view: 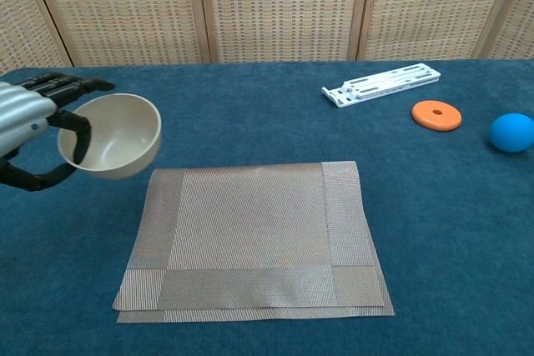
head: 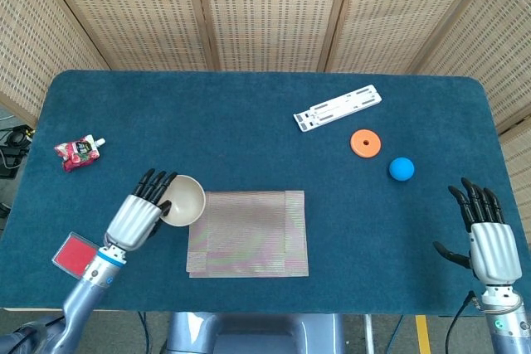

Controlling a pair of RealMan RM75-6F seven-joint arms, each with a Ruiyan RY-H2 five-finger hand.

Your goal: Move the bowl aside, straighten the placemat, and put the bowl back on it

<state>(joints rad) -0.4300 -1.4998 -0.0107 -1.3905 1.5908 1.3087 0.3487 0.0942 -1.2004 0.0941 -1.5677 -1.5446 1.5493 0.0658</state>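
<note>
At the 9 o'clock edge of the blue table [head: 249, 122] lies a red-and-white pouch [head: 78, 152], and toward 8 o'clock, near the front edge, a flat red square [head: 80, 256]. Just beside that square rises the left hand [head: 137, 215], grasping the cream bowl [head: 184, 201]: the fingers [view: 62, 82] and the thumb pinch its left rim. The chest view shows the bowl tilted and held above the cloth, off the placemat and just past its 10 o'clock corner. The placemat [head: 247, 232], a woven grey-brown rectangle, lies flat near the table's front centre with nothing on it; its near edge looks doubled, as if two layers sit slightly offset. At about 1 o'clock rests a white slotted bracket [head: 337, 108], then an orange disc [head: 365, 143] and a blue ball [head: 401, 169] near each other toward 3 o'clock. At 4 o'clock, by the table's corner, the right hand [head: 484, 235] stands upright, released, fingers spread and holding nothing.
</note>
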